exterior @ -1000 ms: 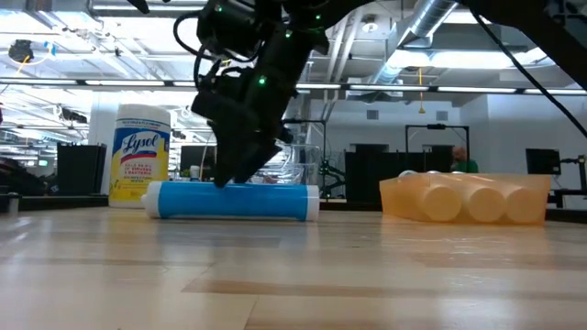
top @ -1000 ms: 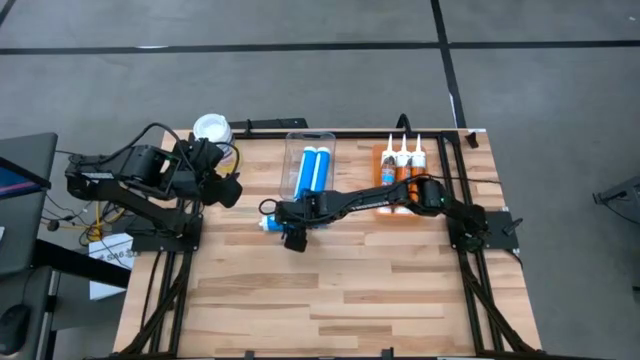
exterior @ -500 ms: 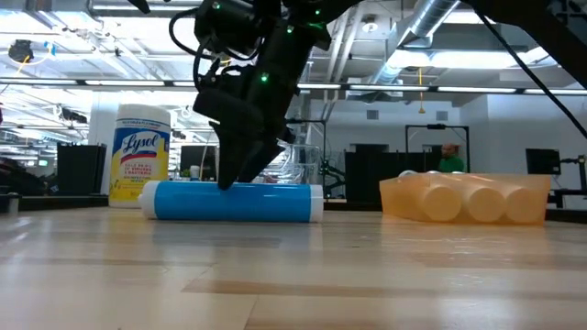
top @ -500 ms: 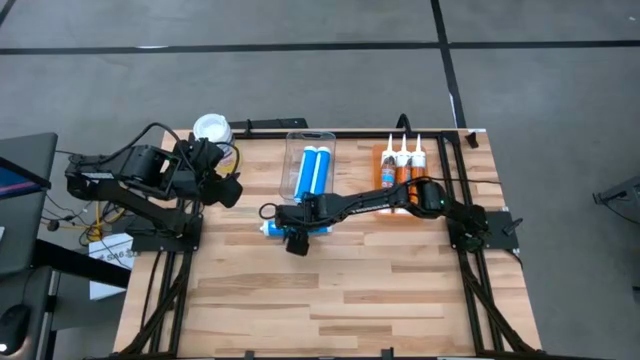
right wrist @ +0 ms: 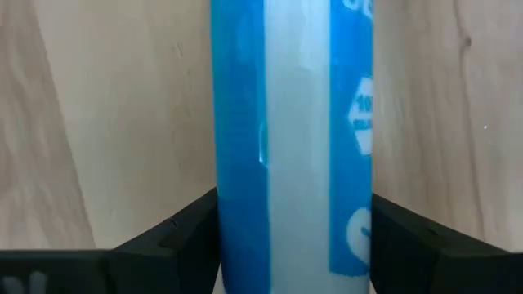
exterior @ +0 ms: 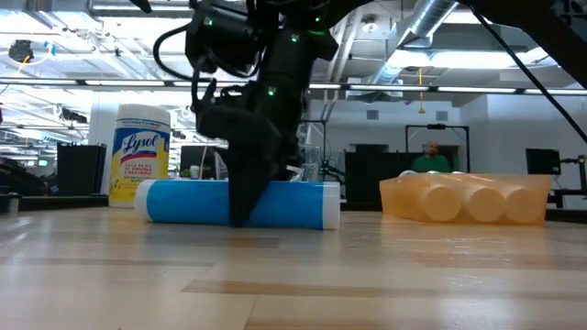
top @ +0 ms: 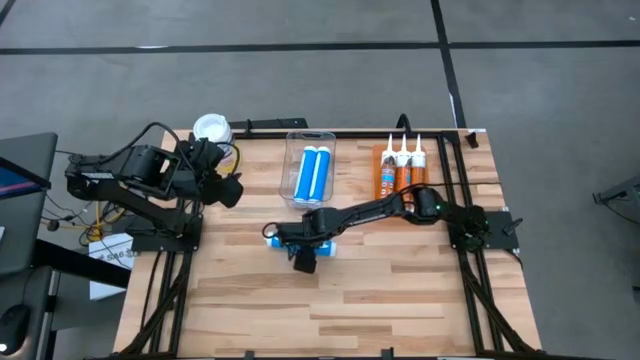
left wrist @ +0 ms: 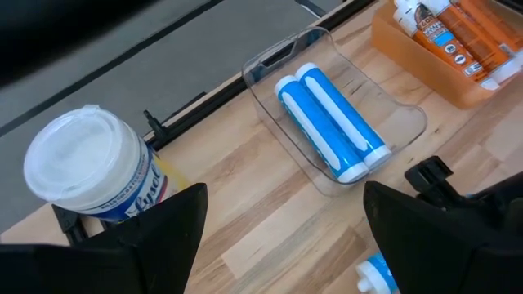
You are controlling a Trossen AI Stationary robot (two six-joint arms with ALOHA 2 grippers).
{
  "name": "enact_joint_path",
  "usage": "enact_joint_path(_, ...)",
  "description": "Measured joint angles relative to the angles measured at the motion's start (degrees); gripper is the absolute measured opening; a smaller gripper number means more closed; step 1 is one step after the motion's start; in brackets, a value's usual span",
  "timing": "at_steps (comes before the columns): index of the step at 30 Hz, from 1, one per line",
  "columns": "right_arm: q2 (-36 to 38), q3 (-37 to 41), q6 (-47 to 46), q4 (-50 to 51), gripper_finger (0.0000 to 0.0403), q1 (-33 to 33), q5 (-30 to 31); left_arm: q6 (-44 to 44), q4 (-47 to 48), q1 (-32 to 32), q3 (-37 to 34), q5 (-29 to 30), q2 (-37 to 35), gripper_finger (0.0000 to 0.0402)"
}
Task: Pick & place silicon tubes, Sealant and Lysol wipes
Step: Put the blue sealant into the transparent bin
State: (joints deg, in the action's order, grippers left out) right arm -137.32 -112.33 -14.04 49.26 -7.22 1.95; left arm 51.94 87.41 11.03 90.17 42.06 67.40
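Observation:
A blue silicone tube [top: 274, 238] with white ends lies on its side on the table's middle, also in the low view [exterior: 188, 203]. My right gripper [top: 303, 252] stands over its middle, fingers down, shut on it [right wrist: 294, 122]. My left gripper [top: 232, 190] is open and empty at the table's left, above the wood [left wrist: 284, 196]. The Lysol wipes canister [top: 212, 128], white lid and yellow label, stands upright at the far left corner [exterior: 140, 154]. A clear bin [top: 311, 168] holds two blue tubes. An orange tray [top: 400, 168] holds sealant tubes. My right gripper pinches the blue tube's middle [right wrist: 245, 204] between its two fingers, one on each long side. The fingers [right wrist: 184, 237] come from above, pointing down, and lie across the tube. The tube lies level on the table, its length running left to right.
The clear bin [left wrist: 339, 131] stands at the far middle of the table, the orange tray [exterior: 468, 199] at the far right. Bare wood [top: 350, 300] covers the table's near half. A person shows far off in the room [exterior: 429, 156].
My right gripper has gone toward the table's near edge with the blue tube between its fingers. The tube has slid along the table toward the near edge, still lying on its side.

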Motion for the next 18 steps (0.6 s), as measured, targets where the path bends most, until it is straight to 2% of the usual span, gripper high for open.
enact_joint_path(4, 0.0, 0.1, -0.3, 0.7, 0.0228, -0.4, 0.4, 0.0, -0.8, 0.0, 0.0, -0.8, 0.0, 0.0321)
enact_joint_path(8, 0.0, 0.0, -1.4, 1.5, 0.0199, -0.5, 0.6, 0.0, -0.9, 0.0, 0.0, -1.0, 0.0, 0.0321)
enact_joint_path(16, 0.1, 0.0, -4.2, 1.8, 0.0199, -1.4, 0.8, 0.3, -1.0, 0.0, 0.0, -2.4, 0.0, 0.0321)
enact_joint_path(18, 0.5, 0.0, -5.4, 1.9, 0.0199, -1.8, -0.8, 0.3, -1.0, 0.0, 0.0, -2.4, 0.0, 0.0321)
